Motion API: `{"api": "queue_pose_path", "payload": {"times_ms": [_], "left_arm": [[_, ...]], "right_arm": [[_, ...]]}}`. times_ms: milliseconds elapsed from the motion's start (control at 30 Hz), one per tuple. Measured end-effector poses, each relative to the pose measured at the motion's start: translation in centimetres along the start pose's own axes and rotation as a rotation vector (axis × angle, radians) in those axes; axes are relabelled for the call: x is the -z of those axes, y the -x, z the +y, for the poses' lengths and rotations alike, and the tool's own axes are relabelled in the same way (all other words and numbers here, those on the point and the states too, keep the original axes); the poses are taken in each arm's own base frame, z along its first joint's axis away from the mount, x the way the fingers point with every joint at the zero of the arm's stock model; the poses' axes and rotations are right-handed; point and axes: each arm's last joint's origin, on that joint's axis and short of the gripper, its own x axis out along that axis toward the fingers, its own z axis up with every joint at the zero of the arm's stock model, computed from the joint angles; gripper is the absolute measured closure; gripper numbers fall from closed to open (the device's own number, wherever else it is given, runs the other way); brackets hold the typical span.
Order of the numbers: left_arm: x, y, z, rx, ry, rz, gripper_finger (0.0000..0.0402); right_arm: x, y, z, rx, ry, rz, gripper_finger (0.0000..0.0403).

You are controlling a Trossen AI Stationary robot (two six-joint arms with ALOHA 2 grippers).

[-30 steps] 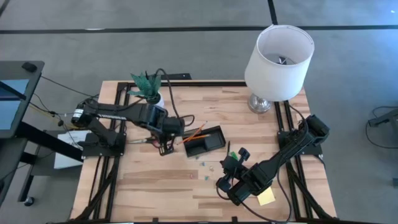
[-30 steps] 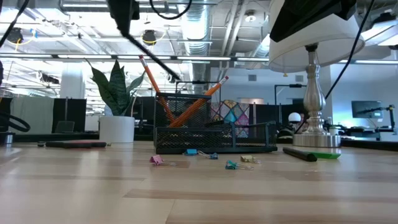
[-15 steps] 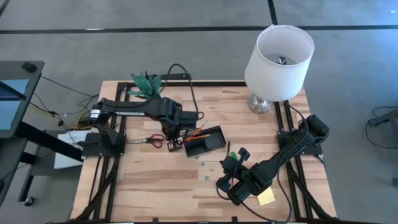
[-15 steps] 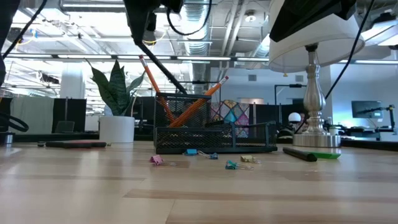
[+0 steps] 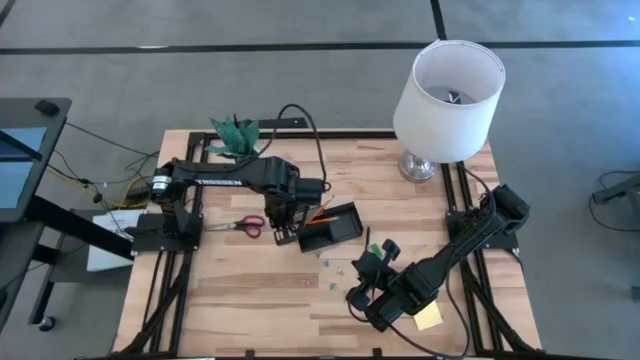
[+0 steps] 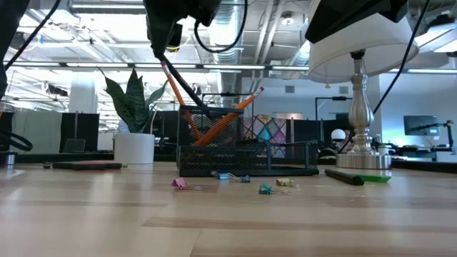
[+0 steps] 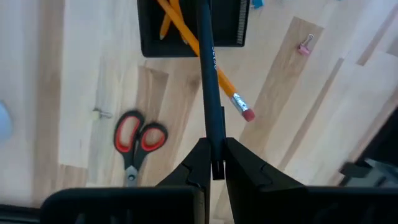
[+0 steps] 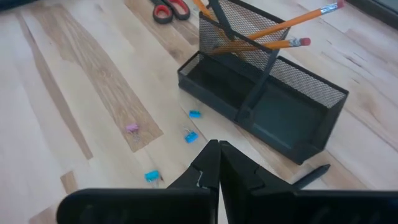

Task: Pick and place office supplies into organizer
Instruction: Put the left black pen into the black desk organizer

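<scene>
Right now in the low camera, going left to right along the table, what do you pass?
Potted plant → pink clip → black mesh organizer → black pen → lamp base.

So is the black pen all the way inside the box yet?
Not yet. The left gripper holds the pen slanted, its far end dipping into the box beside the pencils.

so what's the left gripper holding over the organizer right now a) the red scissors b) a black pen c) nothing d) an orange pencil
b: in the left wrist view the left gripper is shut on a black pen whose far end reaches into the organizer, where the orange pencils already lean; the red scissors lie on the table.
</scene>
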Motion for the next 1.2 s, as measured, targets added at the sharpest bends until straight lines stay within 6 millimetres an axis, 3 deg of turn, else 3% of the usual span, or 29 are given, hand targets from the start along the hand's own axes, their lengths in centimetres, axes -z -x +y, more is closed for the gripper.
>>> {"api": "queue_pose_path", "payload": {"times_ms": [167,533,1200], "left_arm": [[-1.5,-1.1,1.4,0.048,0.043,0.047,0.0386],[-2.3,0.3,3.7,0.089,0.051,-0.001,0.0360],[-2.4,0.5,4.5,0.204,0.007,0.009,0.0357]], "right_arm": [[-0.1,0.0,0.2,-0.016,-0.018,-0.007,0.0403],[-0.1,0.0,0.2,-0.016,-0.014,-0.007,0.0403],[-0.1,0.0,0.2,-0.015,-0.014,-0.006,0.0403]]}}
